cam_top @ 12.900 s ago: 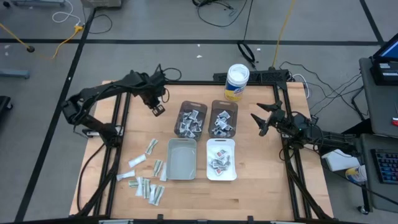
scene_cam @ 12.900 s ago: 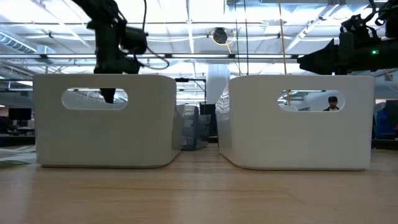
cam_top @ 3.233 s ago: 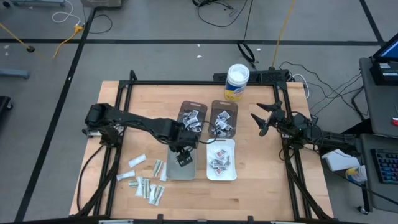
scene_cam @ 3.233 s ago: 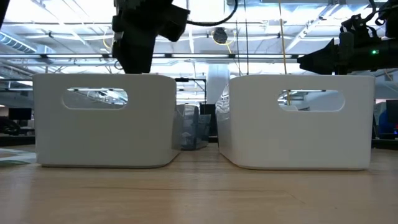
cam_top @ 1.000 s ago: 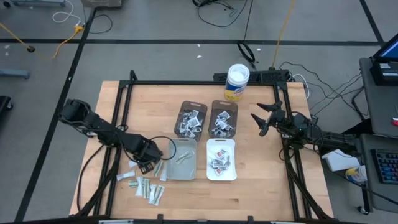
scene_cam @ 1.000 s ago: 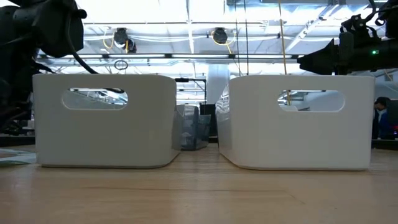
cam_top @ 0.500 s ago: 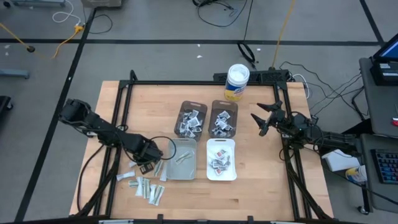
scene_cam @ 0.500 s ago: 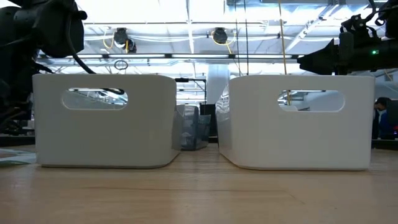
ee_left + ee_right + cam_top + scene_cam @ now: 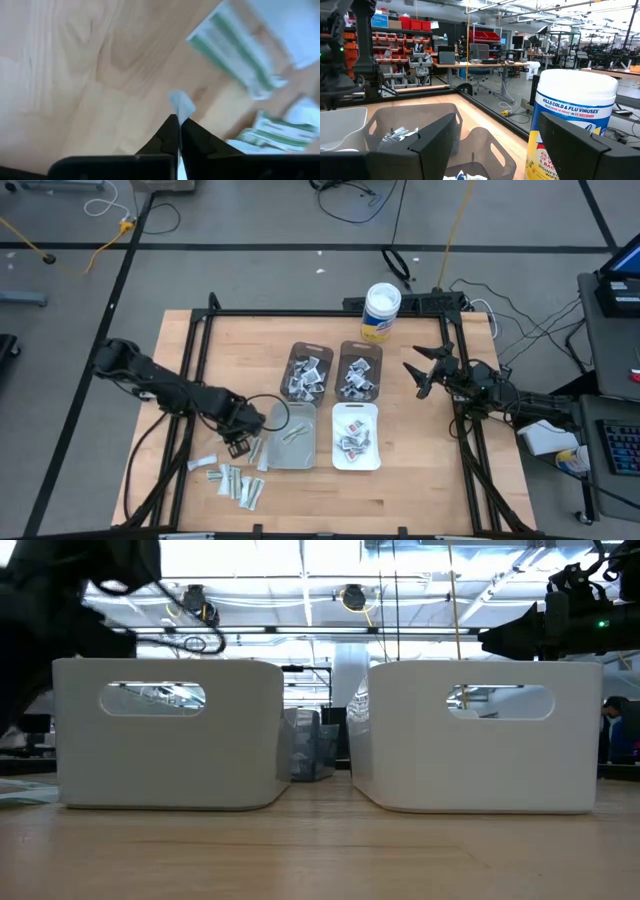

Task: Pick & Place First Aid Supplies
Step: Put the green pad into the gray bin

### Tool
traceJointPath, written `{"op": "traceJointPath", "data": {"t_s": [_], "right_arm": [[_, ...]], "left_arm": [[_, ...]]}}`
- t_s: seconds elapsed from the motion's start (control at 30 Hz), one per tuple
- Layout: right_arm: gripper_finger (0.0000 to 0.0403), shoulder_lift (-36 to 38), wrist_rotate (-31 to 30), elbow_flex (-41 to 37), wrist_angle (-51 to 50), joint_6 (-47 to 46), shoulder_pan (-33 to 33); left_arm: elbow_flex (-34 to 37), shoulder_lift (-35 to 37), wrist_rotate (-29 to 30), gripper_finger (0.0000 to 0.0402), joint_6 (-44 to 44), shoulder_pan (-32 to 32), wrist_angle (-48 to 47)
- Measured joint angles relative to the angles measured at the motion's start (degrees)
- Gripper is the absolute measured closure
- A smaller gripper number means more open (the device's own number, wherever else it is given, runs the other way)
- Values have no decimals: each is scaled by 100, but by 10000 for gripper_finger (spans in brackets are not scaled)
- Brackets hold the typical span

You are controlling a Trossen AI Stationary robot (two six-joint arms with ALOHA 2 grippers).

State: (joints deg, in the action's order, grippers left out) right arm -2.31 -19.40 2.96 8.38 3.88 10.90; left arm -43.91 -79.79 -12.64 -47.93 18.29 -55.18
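My left gripper hangs low over the table's left part, pointing down, shut on a small white packet. Below it several first aid supplies lie flat on the wood: pale strips with green marks and more packets. One strip lies in the grey bin. The white bin and two dark bins hold several packets. My right gripper waits open at the table's right edge, held level above it. My left gripper pinches the white packet between its two fingers, coming from above and pointing down. One end of the packet sticks out past the fingertips, seen edge-on. The packet is clear of the wood below it.
A white round tub with a yellow label stands at the far edge, close in front of my right gripper. The four bins fill the table's middle. Bare wood lies at the far left and along the near edge. A black frame runs around the table.
My left gripper has come down toward the wood beside the grey bin. The white packet that lay by its fingers no longer lies on the table.
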Motion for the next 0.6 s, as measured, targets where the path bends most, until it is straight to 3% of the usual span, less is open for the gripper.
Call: {"op": "traceJointPath", "data": {"t_s": [0.37,0.6], "right_arm": [[124,0,1,0,0,-1,-2],[124,0,2,1,0,-2,-1]], "left_arm": [[-1165,42,43,384,281,-301,-1270],[-1308,37,62,397,297,-333,-1398]]}}
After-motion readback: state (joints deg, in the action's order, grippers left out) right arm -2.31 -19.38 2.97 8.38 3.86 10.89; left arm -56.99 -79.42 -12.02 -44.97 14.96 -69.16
